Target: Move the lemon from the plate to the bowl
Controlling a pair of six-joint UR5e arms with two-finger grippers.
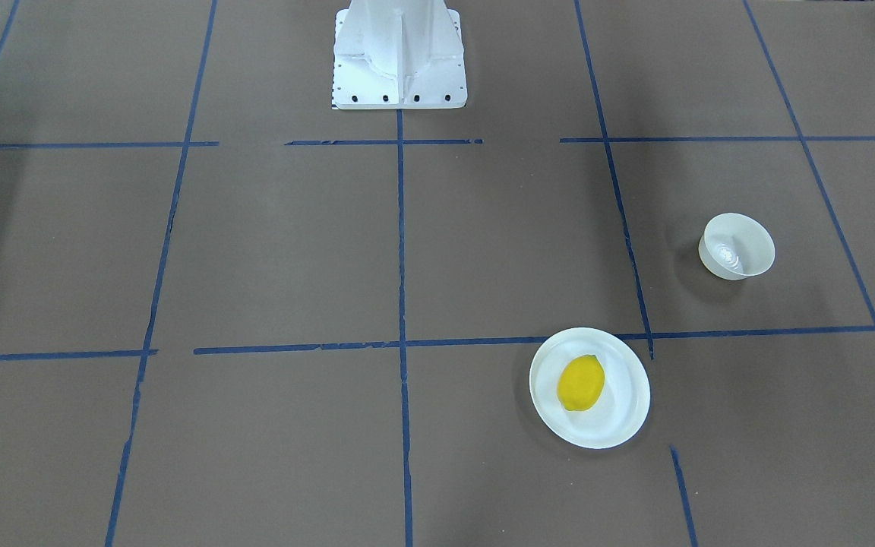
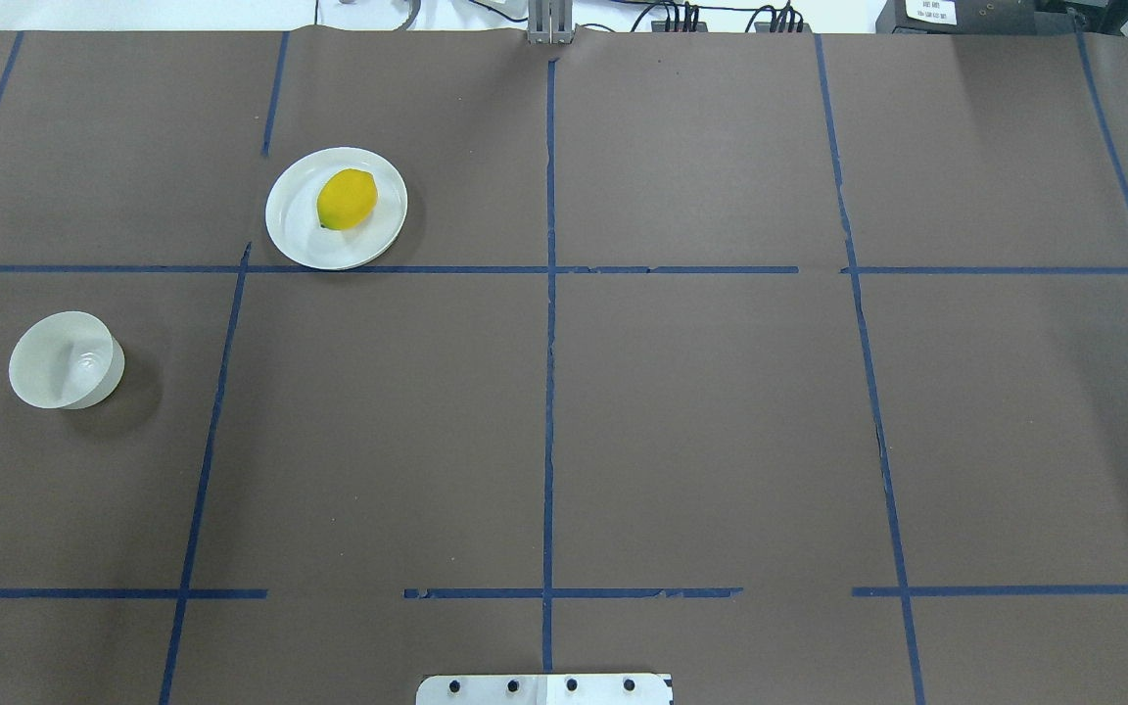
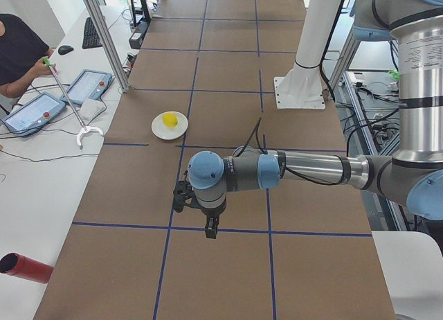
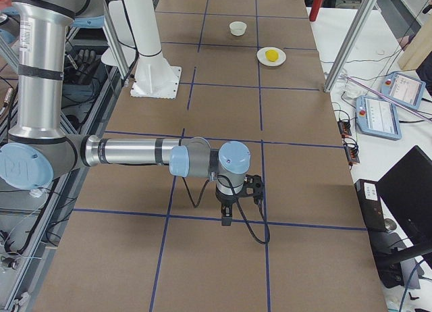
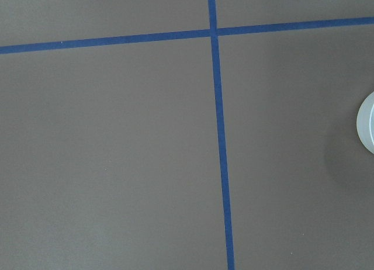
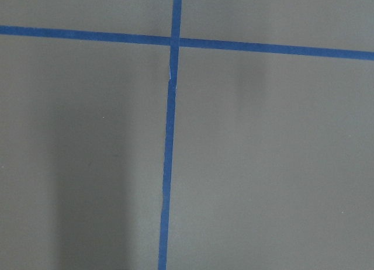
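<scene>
The brown counter (image 5: 111,159) fills the view, crossed by two blue tape lines (image 5: 221,141) meeting near the top. A curved white sliver, seemingly the bowl (image 5: 367,130), shows at the right edge, with a soft shadow (image 5: 345,165) beside it.

The brown table (image 2: 701,411) (blue tape grid (image 2: 549,392)) carries the plate (image 2: 298,241) and bowl (image 2: 50,367).

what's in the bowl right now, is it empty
Empty. The bowl shows only its bare white inside in the overhead and front-facing views; the lemon lies on the plate.
</scene>
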